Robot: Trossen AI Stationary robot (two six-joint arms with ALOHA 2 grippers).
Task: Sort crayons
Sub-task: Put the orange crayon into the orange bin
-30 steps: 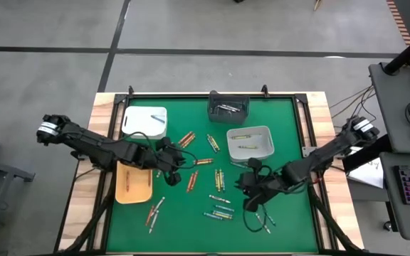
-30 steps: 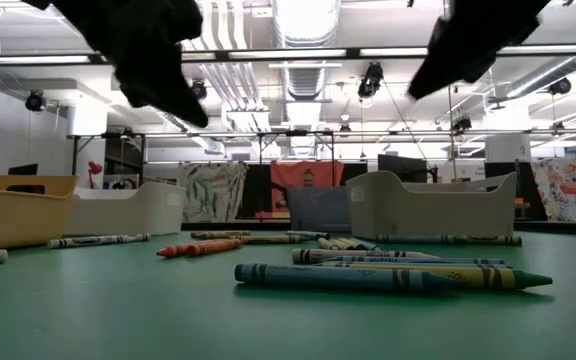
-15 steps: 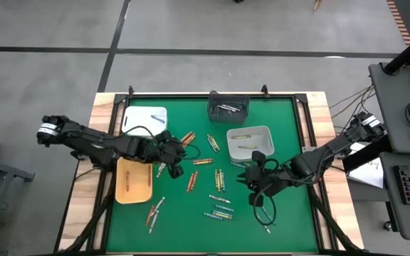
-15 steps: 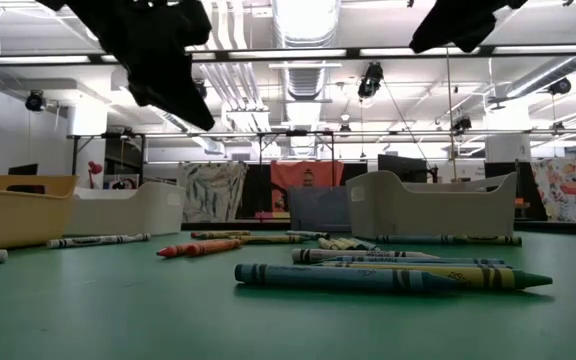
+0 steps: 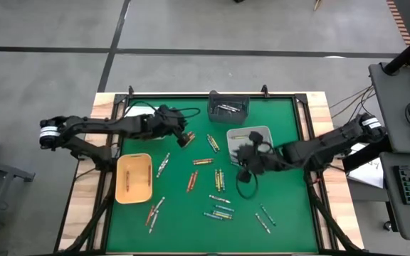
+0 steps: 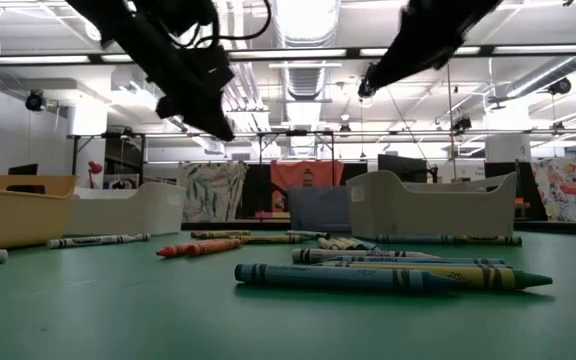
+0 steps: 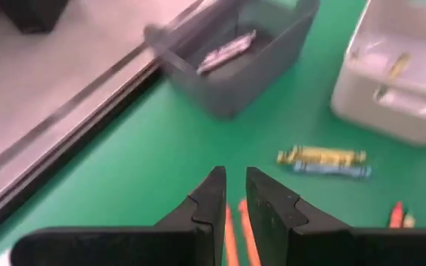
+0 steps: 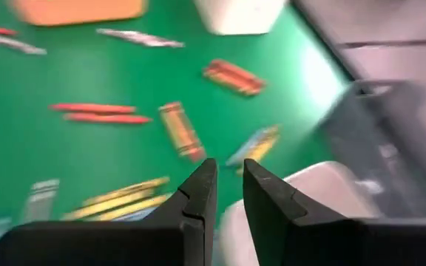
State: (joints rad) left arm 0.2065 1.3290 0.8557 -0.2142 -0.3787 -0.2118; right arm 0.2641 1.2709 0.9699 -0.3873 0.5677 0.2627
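While both arms hang over the green mat (image 5: 191,206), the crayons (image 5: 218,180) lie scattered across its middle and near half, with bare green left along the near edge and in the far left corner by the white tray (image 5: 135,112).

The left gripper (image 5: 184,137) hangs above the mat just beside a pair of red-orange crayons (image 7: 237,222), between the white tray and the dark grey bin (image 5: 228,107). In the left wrist view its fingers (image 7: 211,193) stand nearly together with only a thin slit between them, and orange crayons on the mat show through that slit. Ahead of it the mat runs open up to the dark grey bin, which holds a few grey-white crayons (image 7: 226,49) and sits close to the mat's far edge.

The right gripper (image 5: 242,152) hovers over the near left corner of the light grey tray (image 5: 260,131), which holds yellow crayons (image 5: 242,135). In the right wrist view its fingers (image 8: 202,191) are a narrow gap apart, and I cannot tell whether anything sits between them.

The yellow-orange tray (image 5: 134,178) sits at the mat's left edge, with a few crayons just past its near corner. A pair of crayons (image 5: 263,219) lies alone toward the near right corner, well apart from the main scatter. In the low view a green-blue crayon (image 6: 343,277) lies nearest the near edge, with flat open mat in front of it.
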